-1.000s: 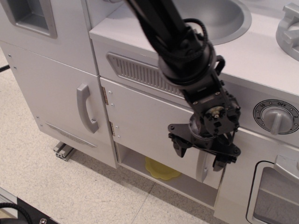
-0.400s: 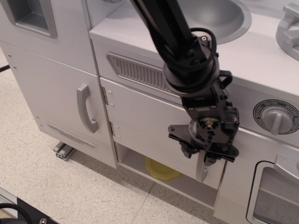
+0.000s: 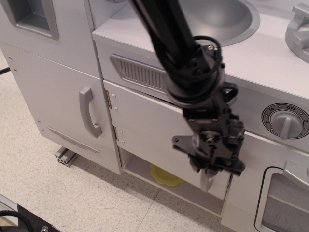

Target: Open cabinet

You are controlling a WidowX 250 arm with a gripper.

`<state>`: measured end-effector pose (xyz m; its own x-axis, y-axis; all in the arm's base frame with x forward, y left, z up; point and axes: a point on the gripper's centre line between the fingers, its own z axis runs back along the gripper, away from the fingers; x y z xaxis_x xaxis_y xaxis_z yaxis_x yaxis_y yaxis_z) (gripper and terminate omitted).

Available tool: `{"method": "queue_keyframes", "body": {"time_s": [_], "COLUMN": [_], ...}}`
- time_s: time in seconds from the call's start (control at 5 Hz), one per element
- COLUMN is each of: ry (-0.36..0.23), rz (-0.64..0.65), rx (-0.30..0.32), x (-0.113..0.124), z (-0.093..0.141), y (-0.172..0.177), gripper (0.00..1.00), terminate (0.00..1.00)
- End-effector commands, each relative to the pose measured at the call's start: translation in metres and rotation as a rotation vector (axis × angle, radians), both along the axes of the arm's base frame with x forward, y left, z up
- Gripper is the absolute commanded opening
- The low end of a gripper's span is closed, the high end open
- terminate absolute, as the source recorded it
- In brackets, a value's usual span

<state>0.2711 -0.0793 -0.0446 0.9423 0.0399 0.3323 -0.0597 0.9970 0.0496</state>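
White panels make up the toy kitchen, viewed from above and to one side. One cabinet [image 3: 154, 133] occupies the centre: a wide rectangular door hinged on its left edge by two small metal hinges [image 3: 109, 99], set directly below a grey ribbed vent strip [image 3: 140, 75]. The door's right edge stands slightly forward of the kitchen front, with a thin dark gap along its top edge. Beneath the door's lower edge an open slot exposes the white shelf [image 3: 145, 169], on which one yellow object [image 3: 166, 175] lies, partly hidden. One black gripper [image 3: 211, 169] points downward at the door's right end, its fingers drawn close together around the short grey handle [image 3: 208, 180], whose lower tip alone shows below them. The black arm [image 3: 178, 43] descends from the upper edge of the frame and covers the door's upper right corner. To the left, just beside the hinges, stands one taller door [image 3: 58, 96] with a grey loop handle [image 3: 89, 112]. To the right are one round dial [image 3: 286, 121] and one windowed oven door [image 3: 285, 200], close to the gripper. Speckled floor [image 3: 72, 198] lies open in front of the cabinet. One grey sink basin [image 3: 217, 17] sits in the countertop above.
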Motion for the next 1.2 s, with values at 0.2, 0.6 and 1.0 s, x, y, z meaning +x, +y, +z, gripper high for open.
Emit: {"method": "queue_keyframes", "body": {"time_s": [0.2, 0.6, 1.0], "ry": [0.043, 0.082, 0.032], "rz": [-0.090, -0.081, -0.035], "rx": [0.001, -0.003, -0.102], "x": [-0.036, -0.048, -0.015], "z": [0.020, 0.089, 0.129], "y": [0.037, 0.053, 0.027], "gripper": [1.00, 1.00, 1.00], "terminate": [0.00, 0.00, 0.00]}}
